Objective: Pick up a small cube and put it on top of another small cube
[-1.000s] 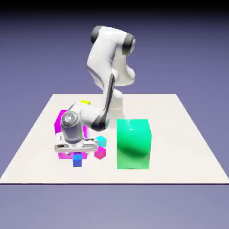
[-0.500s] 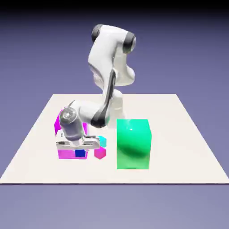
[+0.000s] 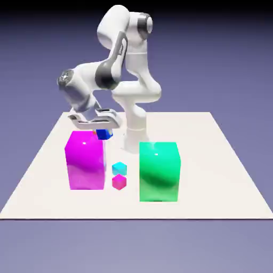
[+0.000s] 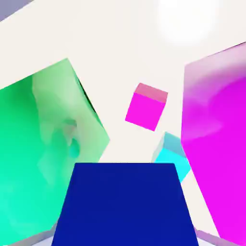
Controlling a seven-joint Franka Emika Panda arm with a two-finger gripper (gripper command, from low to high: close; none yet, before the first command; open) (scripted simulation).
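A dark-blue cube is gripped between the fingers of the robot's gripper, held aloft near the magenta block, with the green block standing apart from it.

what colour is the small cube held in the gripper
The held cube is solid dark blue; it shows best in the hand view, between the gripper's fingertips.

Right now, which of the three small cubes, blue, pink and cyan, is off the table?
The blue cube: it is held up between the fingertips of the hand, while the pink and cyan cubes sit on the table.
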